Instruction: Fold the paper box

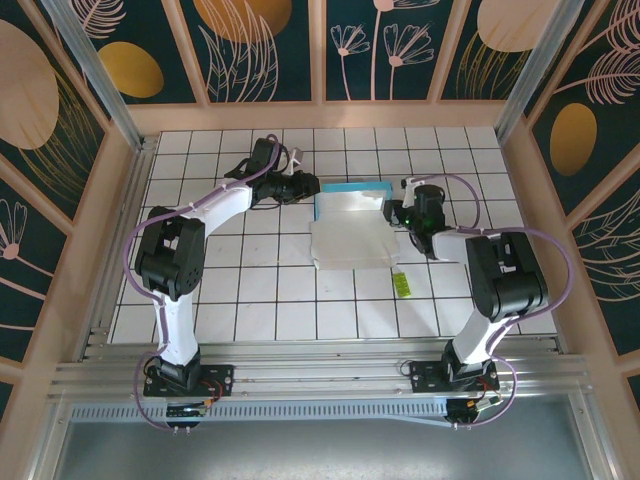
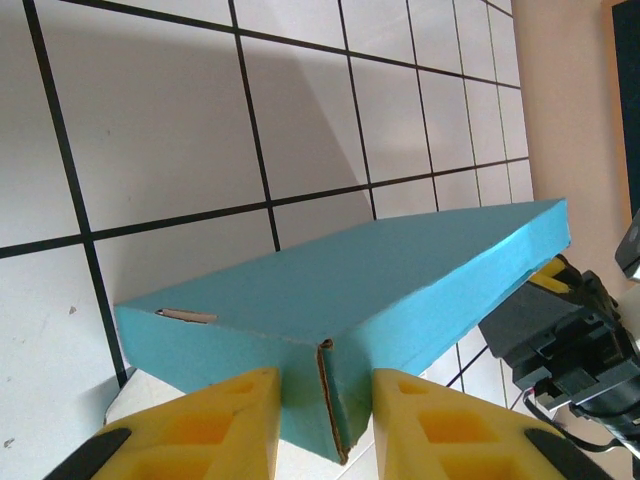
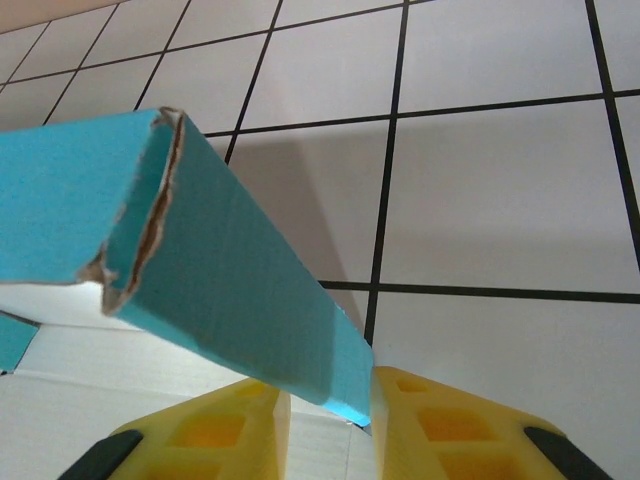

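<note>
The paper box (image 1: 349,236) lies mid-table, partly formed: white inside, with a teal far wall standing up. My left gripper (image 1: 308,188) is at its far left corner. In the left wrist view the box's teal corner (image 2: 390,265), with a raw card edge, sits between the yellow fingers (image 2: 235,420), and the left gripper (image 2: 322,425) is shut on it. My right gripper (image 1: 396,212) is at the box's right side. In the right wrist view the end of a teal side wall (image 3: 230,280) runs down between the jaws, and the right gripper (image 3: 330,425) is shut on it.
A small yellow-green slip (image 1: 400,284) lies on the tiles just right of the box's near corner. A wooden rim (image 1: 320,117) bounds the tiled table at the back and sides. The right arm's black wrist (image 2: 570,335) shows past the box's far end.
</note>
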Tool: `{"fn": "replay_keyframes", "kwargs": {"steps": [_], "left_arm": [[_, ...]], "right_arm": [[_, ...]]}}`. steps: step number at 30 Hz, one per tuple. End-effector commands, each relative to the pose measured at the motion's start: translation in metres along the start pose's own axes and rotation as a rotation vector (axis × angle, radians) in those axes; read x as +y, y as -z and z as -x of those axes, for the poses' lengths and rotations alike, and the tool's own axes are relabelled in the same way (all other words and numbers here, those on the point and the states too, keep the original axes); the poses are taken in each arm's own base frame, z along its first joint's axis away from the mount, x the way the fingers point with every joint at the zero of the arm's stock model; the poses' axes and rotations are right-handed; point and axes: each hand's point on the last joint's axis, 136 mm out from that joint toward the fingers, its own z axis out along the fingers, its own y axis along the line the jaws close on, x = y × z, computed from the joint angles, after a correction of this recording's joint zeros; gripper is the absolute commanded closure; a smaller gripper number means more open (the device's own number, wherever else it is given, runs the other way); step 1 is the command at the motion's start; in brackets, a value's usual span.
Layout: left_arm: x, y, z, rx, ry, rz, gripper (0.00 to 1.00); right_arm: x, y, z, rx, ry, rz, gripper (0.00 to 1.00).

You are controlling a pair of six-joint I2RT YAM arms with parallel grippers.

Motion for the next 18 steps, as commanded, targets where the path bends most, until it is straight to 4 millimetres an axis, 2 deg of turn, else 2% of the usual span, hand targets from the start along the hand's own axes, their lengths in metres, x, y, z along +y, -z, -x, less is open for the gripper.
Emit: {"fn": "replay_keyframes", "kwargs": {"steps": [1,6,12,15,18], "left_arm": [[-0.001,-0.005,-0.008,0.032,0.018,-0.012,0.71],[-0.005,-0.002,-0.007,0.027,0.014,-0.017,0.7],[-0.006,0.001,-0.006,0.019,0.008,-0.014,0.68],[-0.019,0.013,0.001,-0.016,-0.026,-0.03,0.63],[-0.039,0.036,0.013,-0.087,-0.088,-0.037,0.56]], "right_arm": [[0.009,-0.009,0.021,-0.056,0.017,0.017,0.73],[0.01,-0.019,0.023,-0.044,0.045,0.003,0.75],[0.008,-0.021,0.028,-0.043,0.066,-0.01,0.95],[0.013,-0.018,0.035,-0.05,0.084,0.007,0.99],[0.018,-0.009,0.052,-0.058,0.154,0.008,0.99]]}}
